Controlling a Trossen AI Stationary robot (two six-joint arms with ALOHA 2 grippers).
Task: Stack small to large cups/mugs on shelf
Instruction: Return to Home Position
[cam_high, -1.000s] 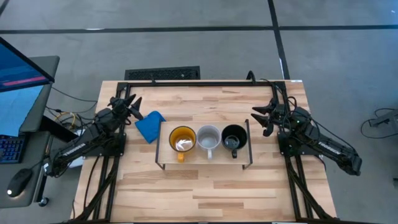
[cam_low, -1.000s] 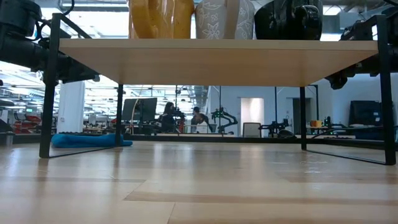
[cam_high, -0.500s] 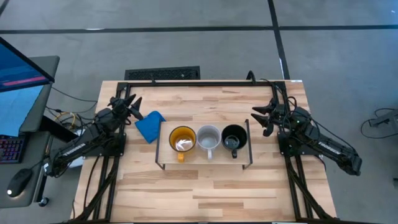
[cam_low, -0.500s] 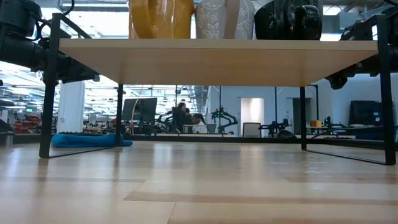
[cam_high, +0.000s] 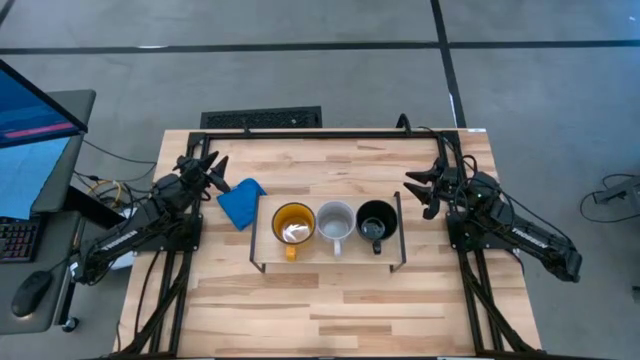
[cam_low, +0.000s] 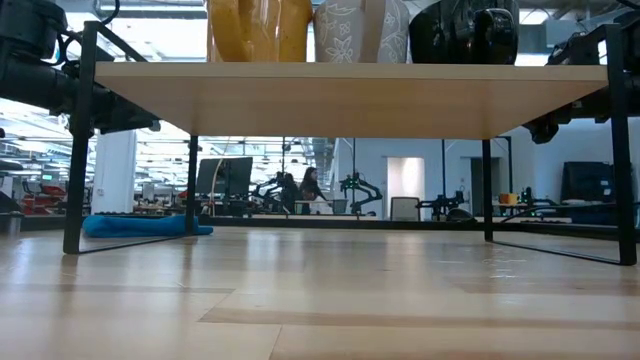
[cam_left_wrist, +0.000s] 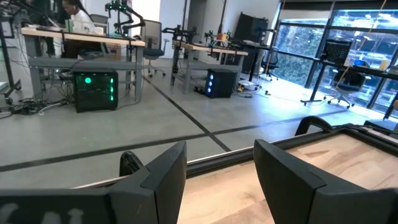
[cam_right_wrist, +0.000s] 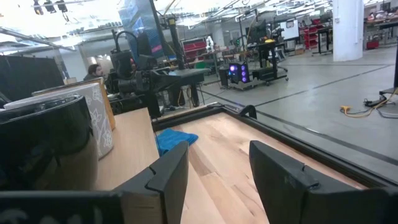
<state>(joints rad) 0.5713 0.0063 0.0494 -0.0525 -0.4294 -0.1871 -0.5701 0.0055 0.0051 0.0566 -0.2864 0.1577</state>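
Altogether three mugs, one shelf

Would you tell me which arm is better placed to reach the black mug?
Probably right: the black mug stands at the shelf's right end, nearest the open right gripper.

The high view looks straight down on the whole table from well above. The low view sits at tabletop height, close under the shelf, facing the room. The left wrist view looks past the left fingers off the table; the right wrist view, past the right fingers, faces the cloth — shared with high and low views.
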